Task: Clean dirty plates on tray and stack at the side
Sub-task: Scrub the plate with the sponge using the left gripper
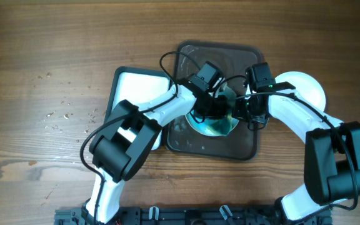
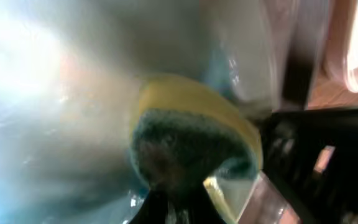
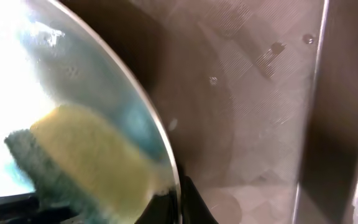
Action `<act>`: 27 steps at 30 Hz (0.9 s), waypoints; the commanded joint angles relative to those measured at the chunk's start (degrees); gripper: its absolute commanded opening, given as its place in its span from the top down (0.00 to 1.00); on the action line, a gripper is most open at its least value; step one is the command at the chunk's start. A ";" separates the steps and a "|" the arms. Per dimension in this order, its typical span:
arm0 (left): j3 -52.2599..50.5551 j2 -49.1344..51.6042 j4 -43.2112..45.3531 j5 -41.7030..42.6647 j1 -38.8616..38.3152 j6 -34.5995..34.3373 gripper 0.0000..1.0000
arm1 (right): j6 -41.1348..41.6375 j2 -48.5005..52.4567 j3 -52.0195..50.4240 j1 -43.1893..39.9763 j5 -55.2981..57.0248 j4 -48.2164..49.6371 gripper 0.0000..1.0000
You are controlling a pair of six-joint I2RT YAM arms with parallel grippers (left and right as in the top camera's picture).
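Note:
A white plate (image 1: 217, 129) smeared blue-teal is held tilted over the dark tray (image 1: 230, 62). My left gripper (image 1: 206, 111) is shut on a yellow-and-green sponge (image 2: 191, 137) and presses it against the plate's face (image 2: 55, 112). My right gripper (image 1: 239, 114) is shut on the plate's right rim. The right wrist view shows its fingers (image 3: 182, 199) pinching the rim, with the plate (image 3: 73, 68) and the sponge (image 3: 86, 162) on the left. A plain white plate (image 1: 310, 87) lies on the wood table right of the tray, partly under my right arm. A third plate is not visible.
A white-lined rectangular tub (image 1: 136, 84) stands left of the tray, partly under my left arm. The tray's wet floor (image 3: 260, 93) shows right of the held plate. Crumbs (image 1: 61, 115) lie scattered on the table at the left.

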 commanded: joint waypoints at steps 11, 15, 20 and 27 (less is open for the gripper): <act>-1.84 0.13 -16.13 -17.53 15.45 12.63 0.96 | -0.70 2.62 -1.33 0.22 4.02 -0.68 0.96; -1.33 -1.60 -16.02 -11.76 15.89 12.35 0.96 | -0.68 2.62 -1.33 0.22 4.02 -0.48 0.96; -1.62 -1.14 -17.77 0.57 12.79 8.24 0.96 | -0.68 2.62 -1.33 0.22 4.02 -0.50 0.96; -1.64 -1.14 -18.88 8.79 5.05 -1.75 0.96 | -0.68 2.62 -1.33 0.22 4.02 -0.52 0.96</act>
